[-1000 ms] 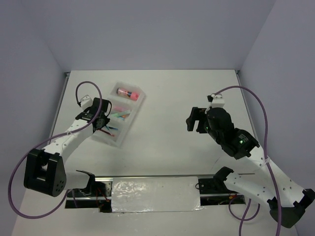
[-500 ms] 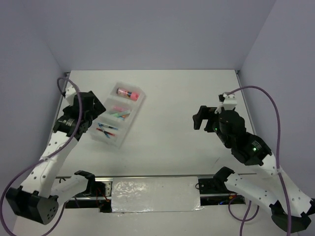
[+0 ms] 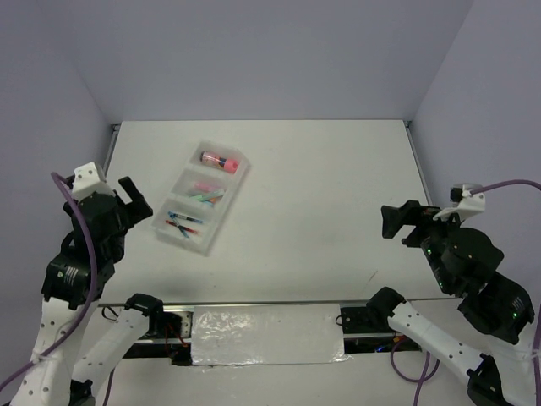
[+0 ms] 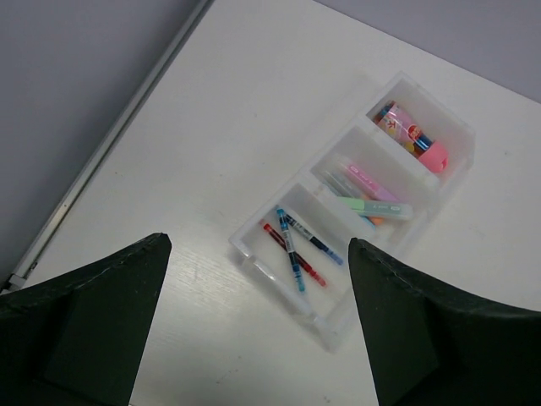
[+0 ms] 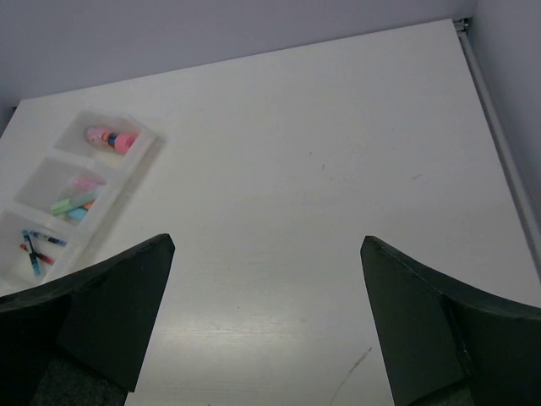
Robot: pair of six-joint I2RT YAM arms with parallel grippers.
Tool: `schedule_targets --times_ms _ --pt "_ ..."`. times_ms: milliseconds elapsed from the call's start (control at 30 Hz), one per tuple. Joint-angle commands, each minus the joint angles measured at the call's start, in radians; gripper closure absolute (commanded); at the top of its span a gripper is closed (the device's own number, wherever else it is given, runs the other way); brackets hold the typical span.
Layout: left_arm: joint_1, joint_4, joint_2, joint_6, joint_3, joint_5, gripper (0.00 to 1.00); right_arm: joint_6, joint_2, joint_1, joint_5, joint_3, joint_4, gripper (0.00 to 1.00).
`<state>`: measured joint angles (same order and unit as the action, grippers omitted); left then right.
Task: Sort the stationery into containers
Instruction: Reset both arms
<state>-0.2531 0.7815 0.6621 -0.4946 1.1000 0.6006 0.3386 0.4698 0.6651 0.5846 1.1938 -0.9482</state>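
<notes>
The tray (image 3: 239,173) lies slantwise near the desk's (image 3: 321,186) left edge, just ahead of the left fingers (image 4: 84,330), spread wide and empty (right fingers (image 5: 93,313) likewise, but far off).

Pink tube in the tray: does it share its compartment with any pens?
No, the pink tube lies alone in one end compartment of the tray; the pens lie at the opposite end.

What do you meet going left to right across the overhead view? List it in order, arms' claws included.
left claw → clear tray → right claw
</notes>
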Motion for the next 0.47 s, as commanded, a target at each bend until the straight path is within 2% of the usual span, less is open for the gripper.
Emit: schedule_targets --times_ms 0,167,433 --pt "-0.003 -0.007 -0.079 0.068 -0.047 -0.008 0.01 -0.015 -0.039 0.007 0.073 0.052 -0.081 0.00" --pt "-0.003 -0.022 -0.151 0.065 -0.074 0.014 0.01 -0.010 -0.068 0.007 0.107 0.040 -0.107 0.00" --pt "-0.003 -0.025 -0.121 0.048 -0.057 0.019 0.01 -0.001 -0.056 0.007 0.106 0.017 -0.095 0.00"
